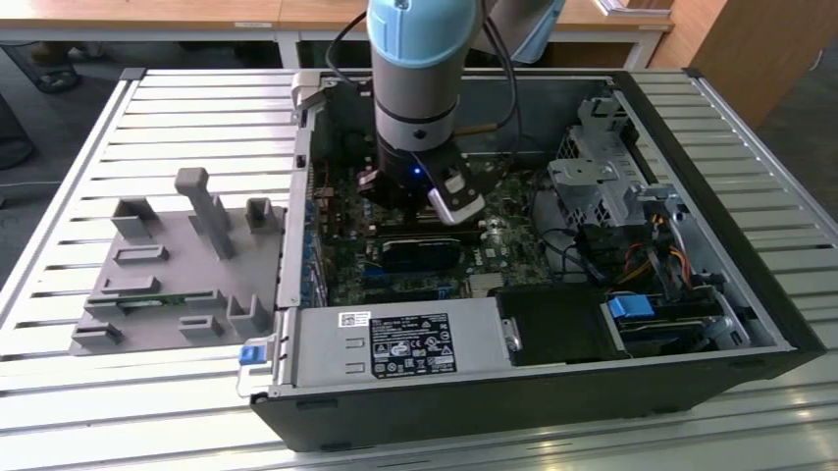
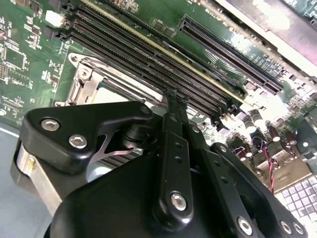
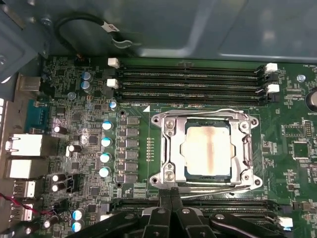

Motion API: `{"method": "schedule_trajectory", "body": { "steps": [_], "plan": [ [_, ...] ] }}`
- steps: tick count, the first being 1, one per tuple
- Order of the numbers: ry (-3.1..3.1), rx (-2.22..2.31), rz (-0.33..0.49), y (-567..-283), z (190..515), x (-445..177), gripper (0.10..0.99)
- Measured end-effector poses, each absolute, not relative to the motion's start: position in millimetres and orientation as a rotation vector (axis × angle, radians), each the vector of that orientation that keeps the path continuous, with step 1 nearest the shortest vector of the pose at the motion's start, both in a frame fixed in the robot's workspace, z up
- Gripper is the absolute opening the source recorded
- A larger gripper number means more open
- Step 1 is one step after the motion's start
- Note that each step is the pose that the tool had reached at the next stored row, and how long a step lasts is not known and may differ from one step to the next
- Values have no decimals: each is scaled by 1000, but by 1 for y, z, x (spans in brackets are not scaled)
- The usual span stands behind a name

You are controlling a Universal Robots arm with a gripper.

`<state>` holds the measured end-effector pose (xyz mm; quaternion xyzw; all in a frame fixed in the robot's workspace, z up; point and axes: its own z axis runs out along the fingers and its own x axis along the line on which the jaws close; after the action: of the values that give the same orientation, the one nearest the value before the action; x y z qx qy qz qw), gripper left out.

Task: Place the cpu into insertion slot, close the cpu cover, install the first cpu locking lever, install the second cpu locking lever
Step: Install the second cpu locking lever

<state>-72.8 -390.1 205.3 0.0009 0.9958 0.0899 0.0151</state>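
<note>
The cpu [image 3: 208, 149], a square chip with a pale smeared metal top, lies in the insertion slot [image 3: 159, 119] on the green board. The silver cpu cover [image 3: 171, 144] is folded flat over it, the chip showing through its window. One thin wire lever [image 3: 218, 110] runs along the slot's far edge. A second lever [image 3: 218, 185] runs along the edge nearest my fingers. My gripper [image 3: 171, 194] is shut with nothing between its black fingers, its tips just beside that second lever. In the second wrist view the gripper [image 2: 174, 96] hangs over the slot's corner [image 2: 89, 79].
Long black memory slots [image 3: 188, 82] flank the socket on both sides. Capacitors [image 3: 105, 148] and rear ports [image 3: 22, 146] stand further off. The arm [image 1: 416, 118] reaches down into an open computer case [image 1: 707, 128] with a power supply [image 1: 392, 343]. A grey fixture [image 1: 183, 255] sits on the slatted table.
</note>
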Motion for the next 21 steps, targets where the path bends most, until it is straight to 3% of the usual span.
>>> {"method": "schedule_trajectory", "body": {
  "steps": [21],
  "plan": [
    [3091, 4, 352, -390, 196, -76, 106]
  ]
}}
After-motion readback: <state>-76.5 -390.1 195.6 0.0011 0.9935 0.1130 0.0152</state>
